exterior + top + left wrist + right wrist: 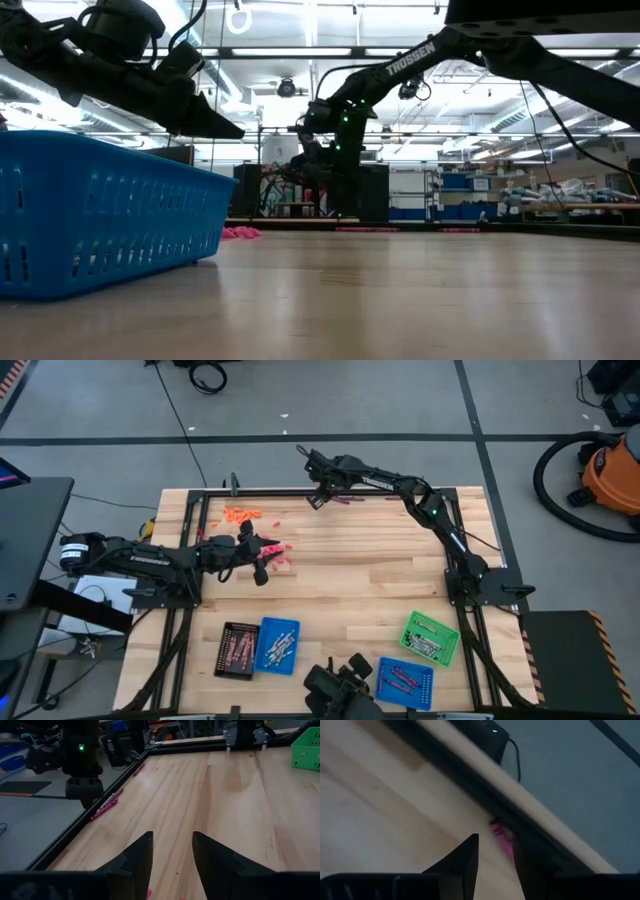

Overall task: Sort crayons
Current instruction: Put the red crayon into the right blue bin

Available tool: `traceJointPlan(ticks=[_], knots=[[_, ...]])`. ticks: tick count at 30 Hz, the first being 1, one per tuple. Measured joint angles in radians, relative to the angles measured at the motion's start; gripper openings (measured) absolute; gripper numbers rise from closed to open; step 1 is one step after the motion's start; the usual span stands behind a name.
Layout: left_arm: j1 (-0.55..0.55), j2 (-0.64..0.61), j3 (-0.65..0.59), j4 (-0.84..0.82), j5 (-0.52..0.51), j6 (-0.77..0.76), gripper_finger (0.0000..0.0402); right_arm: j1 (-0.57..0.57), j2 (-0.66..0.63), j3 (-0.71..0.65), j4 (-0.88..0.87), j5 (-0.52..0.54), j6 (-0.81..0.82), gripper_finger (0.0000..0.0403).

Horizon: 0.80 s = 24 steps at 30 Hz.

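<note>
Two dark pincers are working over the pale wooden surface (380, 560): the right pincer (495, 851) is moving parted above the table near a pink crayon (504, 840) at the far edge, seemingly not gripping; the left pincer (171, 852) is hovering parted, empty, above scattered red-pink crayons (278, 552).

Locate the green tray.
In the high view the green tray sits near the table's front right corner, right of the blue tray, beside the right arm's base.

Grey floor (400, 400) with an orange vacuum (612, 472); ceiling strip lights (330, 52).
</note>
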Motion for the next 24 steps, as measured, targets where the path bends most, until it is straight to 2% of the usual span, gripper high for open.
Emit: traceJointPlan(ticks=[13, 24], knots=[[0.0, 0.0, 0.0, 0.002, 0.007, -0.007, 0.0149, -0.038, 0.001, -0.04, -0.034, -0.071, 0.075, 0.0128], [0.0, 0.0, 0.0, 0.002, 0.007, -0.014, 0.0149, -0.059, 0.001, -0.079, -0.036, -0.09, 0.118, 0.0128]])
